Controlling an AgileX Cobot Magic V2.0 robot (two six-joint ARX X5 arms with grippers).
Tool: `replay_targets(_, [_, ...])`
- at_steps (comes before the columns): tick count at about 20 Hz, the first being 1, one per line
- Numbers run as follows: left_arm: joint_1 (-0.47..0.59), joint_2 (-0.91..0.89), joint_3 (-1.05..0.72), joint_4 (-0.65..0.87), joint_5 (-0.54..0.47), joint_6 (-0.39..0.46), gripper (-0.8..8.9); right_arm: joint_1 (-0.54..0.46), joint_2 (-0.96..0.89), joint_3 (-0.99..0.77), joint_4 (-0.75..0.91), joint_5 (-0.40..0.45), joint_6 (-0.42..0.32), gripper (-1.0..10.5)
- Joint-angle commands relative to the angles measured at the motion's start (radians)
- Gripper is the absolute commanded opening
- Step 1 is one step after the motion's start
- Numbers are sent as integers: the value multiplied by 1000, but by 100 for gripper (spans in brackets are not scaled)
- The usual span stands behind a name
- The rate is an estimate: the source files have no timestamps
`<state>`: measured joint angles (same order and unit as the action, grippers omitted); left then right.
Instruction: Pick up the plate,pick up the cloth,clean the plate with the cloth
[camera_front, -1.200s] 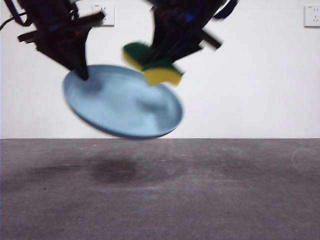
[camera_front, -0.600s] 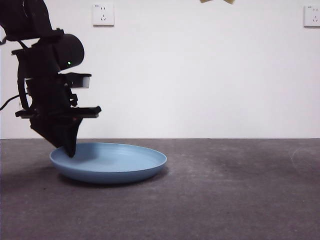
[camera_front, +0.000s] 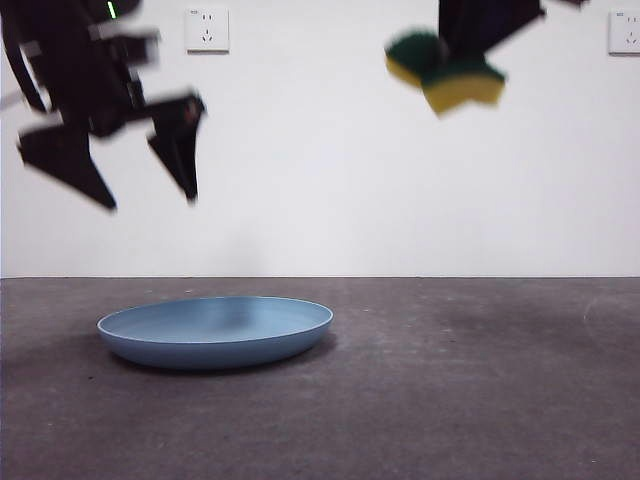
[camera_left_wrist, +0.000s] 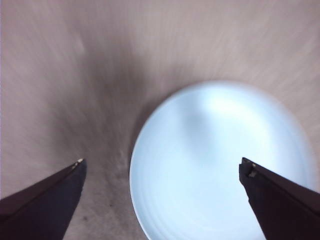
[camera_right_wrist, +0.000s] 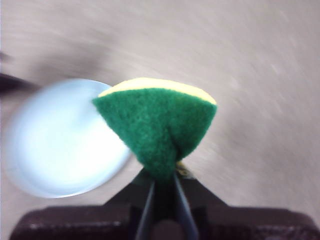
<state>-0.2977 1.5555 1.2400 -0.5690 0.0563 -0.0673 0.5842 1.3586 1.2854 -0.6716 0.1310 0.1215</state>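
lying flat on the grey table (camera_front: 450, 400), the light-blue plate (camera_front: 215, 330), rim up and touching no gripper. hovering well above the plate's left edge in the front view, the left gripper (camera_front: 145, 190), blurred, jaws spread wide with nothing between them. showing in the left wrist view the same left gripper (camera_left_wrist: 162, 167) with its two dark jaws far apart, the plate (camera_left_wrist: 220, 165) lying on the table below and between them, one jaw tip over bare table (camera_left_wrist: 60, 75) beside the plate, the other over the plate's far side. hanging high above the table and well off to the right of the plate in the front view, the right gripper (camera_front: 470, 45), pinching the cloth (camera_front: 445, 72), a sponge with yellow foam and a dark green layer. squeezing the cloth (camera_right_wrist: 157, 125) tightly in the right wrist view, the right gripper (camera_right_wrist: 162, 182), jaws pressed close on its folded middle, green side facing the camera, a yellow edge showing behind. sitting on the table far below the cloth, the plate (camera_right_wrist: 55, 140), blurred.
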Motion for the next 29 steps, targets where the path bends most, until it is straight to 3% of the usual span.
replay_targets(1, [-4,-106,-1,-29,2,-19,566,-43,84,-7,6,-2,40,-17])
replay_targets(6, [-13,-311,-1,-114,2,-19,566,-120,311,-7,56,-137,55,-17])
replay_targets(14, [-21,-435,-1,-193,1,-18,566,-158,579,-7,87,-159,55,9])
replay_targets(16, [-22,-435,-1,-196,1,-18,566,-158,579,-7,93,-159,54,165])
replay_targets(19, [-22,-435,-1,-196,1,-18,566,-158,577,-7,95,-158,54,639])
replay_targets(20, [-22,-435,-2,-195,0,-16,566,-158,577,-7,96,-158,54,721])
replay_targets(29, [-21,-429,-2,-180,-2,7,566,-158,527,-6,96,-158,54,724])
